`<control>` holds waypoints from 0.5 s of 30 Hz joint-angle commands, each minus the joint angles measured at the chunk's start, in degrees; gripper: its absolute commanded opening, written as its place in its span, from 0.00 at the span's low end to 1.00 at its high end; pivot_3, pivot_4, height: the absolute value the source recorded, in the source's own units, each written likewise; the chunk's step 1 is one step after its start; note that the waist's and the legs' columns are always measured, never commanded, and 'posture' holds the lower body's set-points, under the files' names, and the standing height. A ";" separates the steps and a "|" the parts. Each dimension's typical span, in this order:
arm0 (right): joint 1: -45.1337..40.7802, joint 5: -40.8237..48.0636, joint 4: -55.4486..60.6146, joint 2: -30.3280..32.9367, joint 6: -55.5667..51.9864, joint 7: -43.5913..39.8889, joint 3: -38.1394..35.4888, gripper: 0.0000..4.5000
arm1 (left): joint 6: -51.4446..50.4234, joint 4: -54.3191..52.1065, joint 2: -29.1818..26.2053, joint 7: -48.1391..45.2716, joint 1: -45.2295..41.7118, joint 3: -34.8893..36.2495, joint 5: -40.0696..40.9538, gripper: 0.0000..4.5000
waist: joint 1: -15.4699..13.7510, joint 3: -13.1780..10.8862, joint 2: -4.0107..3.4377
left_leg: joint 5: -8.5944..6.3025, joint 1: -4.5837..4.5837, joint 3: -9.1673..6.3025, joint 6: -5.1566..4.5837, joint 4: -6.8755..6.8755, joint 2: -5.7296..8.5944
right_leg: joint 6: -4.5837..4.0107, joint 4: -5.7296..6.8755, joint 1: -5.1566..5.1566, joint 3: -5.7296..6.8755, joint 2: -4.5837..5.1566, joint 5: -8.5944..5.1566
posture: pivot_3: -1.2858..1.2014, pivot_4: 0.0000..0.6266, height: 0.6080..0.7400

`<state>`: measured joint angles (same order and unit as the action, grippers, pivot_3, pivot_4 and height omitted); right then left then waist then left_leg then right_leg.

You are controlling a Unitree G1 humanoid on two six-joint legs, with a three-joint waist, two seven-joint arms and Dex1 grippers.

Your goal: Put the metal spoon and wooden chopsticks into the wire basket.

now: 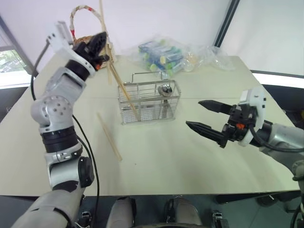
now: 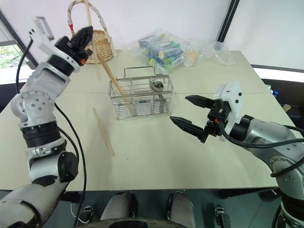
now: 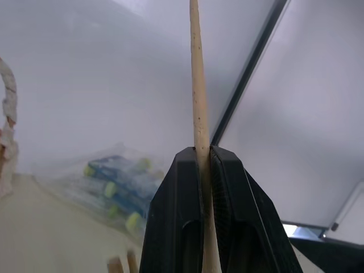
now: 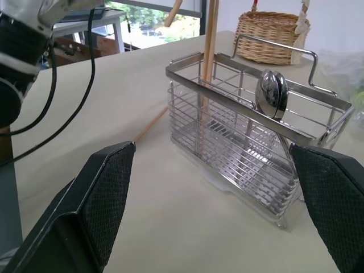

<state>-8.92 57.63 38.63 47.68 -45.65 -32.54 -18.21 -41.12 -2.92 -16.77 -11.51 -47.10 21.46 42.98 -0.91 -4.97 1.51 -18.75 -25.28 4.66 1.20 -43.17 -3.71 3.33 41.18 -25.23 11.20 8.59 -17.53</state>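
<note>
My left gripper is raised at the back left of the table, shut on one wooden chopstick that stands nearly upright. The wire basket sits mid-table, right of and below that gripper. Two more chopsticks lean in the basket's left end. The metal spoon stands in its right end, bowl up. A fourth chopstick lies flat on the table in front of the basket's left end. My right gripper hovers open, right of the basket, pointing at it, with nothing between its fingers.
A round wicker basket with a tall looped handle stands at the back left, behind my left gripper. A clear plastic bag of small bottles lies at the back centre. The table is bare in front of the wire basket but for the loose chopstick.
</note>
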 commanded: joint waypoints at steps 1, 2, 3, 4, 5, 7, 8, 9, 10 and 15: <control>0.06 0.62 1.60 -0.32 1.45 0.80 -2.00 1.00 | 3.15 -1.90 2.15 0.86 -0.75 -2.44 -1.46 0.01 | -0.01 0.01 0.00 | -0.01 0.00 0.01 -0.01 0.00 0.02 | 0.00 -0.02 0.02 0.00 0.01 0.00 | 0.52 0.24 0.14; 0.04 0.64 1.62 -0.40 1.50 1.05 -2.03 1.00 | 4.48 -1.29 3.04 0.84 -0.81 -3.31 -2.54 0.01 | -0.01 0.01 0.00 | -0.01 0.00 0.02 -0.02 0.00 0.02 | 0.00 -0.03 0.02 0.00 0.02 0.00 | 0.52 0.24 0.14; 0.01 0.73 1.60 -0.47 1.52 1.33 -2.10 1.00 | 5.59 -0.71 3.79 0.77 -0.84 -4.06 -3.45 0.01 | -0.01 0.01 0.00 | -0.01 -0.01 0.02 -0.02 0.01 0.02 | 0.00 -0.04 0.02 0.00 0.02 0.00 | 0.52 0.24 0.14; -0.13 0.79 1.54 -0.54 1.51 1.63 -2.08 1.00 | 6.86 -0.01 4.34 0.49 -0.87 -4.81 -4.54 0.01 | 0.01 0.01 0.00 | -0.01 -0.01 0.03 -0.02 0.01 0.02 | 0.00 -0.03 0.02 0.00 0.01 0.00 | 0.52 0.24 0.14; -0.23 0.83 1.50 -0.59 1.49 1.84 -2.06 1.00 | 7.75 0.46 4.68 0.25 -0.89 -5.28 -5.30 0.01 | 0.05 0.02 -0.02 | -0.01 -0.01 0.03 -0.02 0.01 0.02 | 0.00 -0.03 0.02 0.00 0.01 0.00 | 0.52 0.24 0.14; -0.43 1.14 1.40 -0.61 1.41 2.32 -2.32 1.00 | 11.06 1.84 5.45 -0.70 -0.62 -7.49 -8.28 0.01 | 0.10 0.02 -0.02 | -0.01 0.00 0.03 -0.02 0.05 0.02 | 0.00 -0.03 0.00 0.00 0.00 0.00 | 0.52 0.24 0.14; -0.61 1.32 1.32 -0.61 1.33 2.67 -2.44 1.00 | 12.84 2.72 5.83 -1.31 -0.39 -8.83 -9.96 0.01 | 0.13 0.03 -0.03 | -0.01 0.00 0.04 -0.02 0.07 0.01 | 0.00 -0.03 -0.02 0.01 0.00 0.00 | 0.52 0.24 0.14; -0.70 1.51 1.29 -0.56 1.25 2.96 -2.64 1.00 | 14.54 3.43 6.16 -2.11 0.01 -10.17 -11.46 0.01 | 0.11 0.03 -0.03 | -0.01 0.00 0.04 -0.02 0.07 0.01 | 0.00 -0.03 -0.02 0.01 0.00 0.00 | 0.52 0.24 0.14; -0.69 1.70 1.30 -0.50 1.20 3.20 -2.85 1.00 | 15.88 3.97 6.41 -2.76 0.41 -11.15 -12.65 0.01 | 0.07 0.03 -0.03 | -0.01 0.00 0.04 -0.02 0.07 0.01 | 0.00 -0.02 -0.02 0.02 -0.01 0.00 | 0.52 0.24 0.14; -0.45 2.80 1.47 -0.32 1.09 4.39 -3.45 1.00 | 18.39 5.37 7.66 -4.40 1.54 -12.34 -13.99 0.18 | 0.11 0.03 -0.03 | -0.05 -0.01 0.05 -0.10 0.04 0.00 | 0.00 -0.02 -0.03 0.06 0.00 0.00 | 0.52 0.24 0.14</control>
<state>-8.74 59.38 38.65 47.23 -45.34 -28.56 -19.65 -24.60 3.70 -9.16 -15.07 -44.76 9.31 29.30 -0.79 -4.94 1.47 -18.81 -25.29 4.70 1.09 -43.12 -3.71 3.32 41.16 -25.27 11.26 8.59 -17.53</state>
